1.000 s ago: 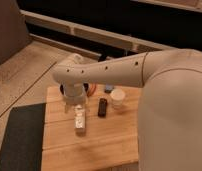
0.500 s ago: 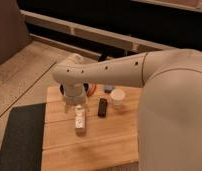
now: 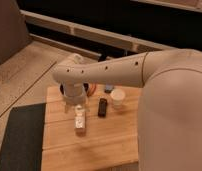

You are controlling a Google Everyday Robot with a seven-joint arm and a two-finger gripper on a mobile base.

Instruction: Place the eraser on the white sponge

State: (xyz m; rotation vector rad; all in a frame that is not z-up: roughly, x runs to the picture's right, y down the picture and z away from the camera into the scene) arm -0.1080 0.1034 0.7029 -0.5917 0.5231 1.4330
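The eraser [image 3: 102, 107] is a small dark bar lying on the wooden table [image 3: 104, 140], near its middle. The white sponge [image 3: 117, 97] is a squat cream chunk just right of and behind the eraser, apart from it. My gripper [image 3: 76, 102] hangs down from the big white arm at the left side of the table. It sits left of the eraser, just above a small clear bottle [image 3: 80, 121].
A round dark bowl [image 3: 64, 90] is partly hidden behind the gripper at the table's back left. A small orange thing [image 3: 94, 89] and a bluish thing [image 3: 109, 88] lie at the back. A dark mat [image 3: 19, 137] covers the floor to the left.
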